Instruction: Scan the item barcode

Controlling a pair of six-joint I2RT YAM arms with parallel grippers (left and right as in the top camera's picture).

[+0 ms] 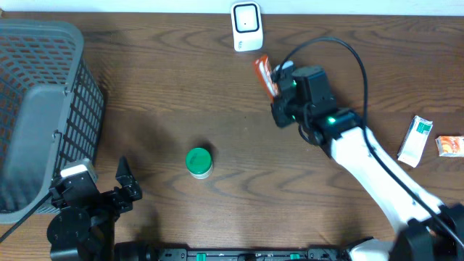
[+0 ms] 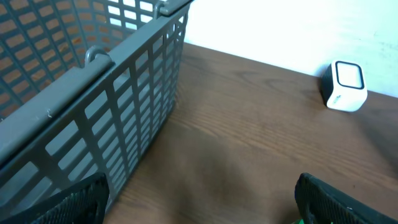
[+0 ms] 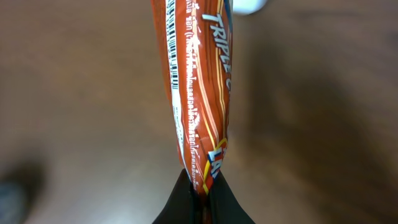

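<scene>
My right gripper (image 1: 275, 83) is shut on the end of an orange-red snack packet (image 1: 265, 75), held in the air just below the white barcode scanner (image 1: 246, 27) at the table's far edge. In the right wrist view the packet (image 3: 196, 87) stands up from my right gripper (image 3: 200, 186), and a barcode strip (image 3: 175, 59) runs along its left side. My left gripper (image 1: 119, 190) rests at the near left, open, with nothing between its fingers (image 2: 323, 202). The scanner (image 2: 344, 86) also shows in the left wrist view, at the far right.
A grey mesh basket (image 1: 40, 109) fills the left side, its wall (image 2: 112, 118) close to my left gripper. A green-lidded jar (image 1: 199, 162) stands mid-table. A white-green packet (image 1: 415, 140) and a small orange packet (image 1: 451, 145) lie at the right edge.
</scene>
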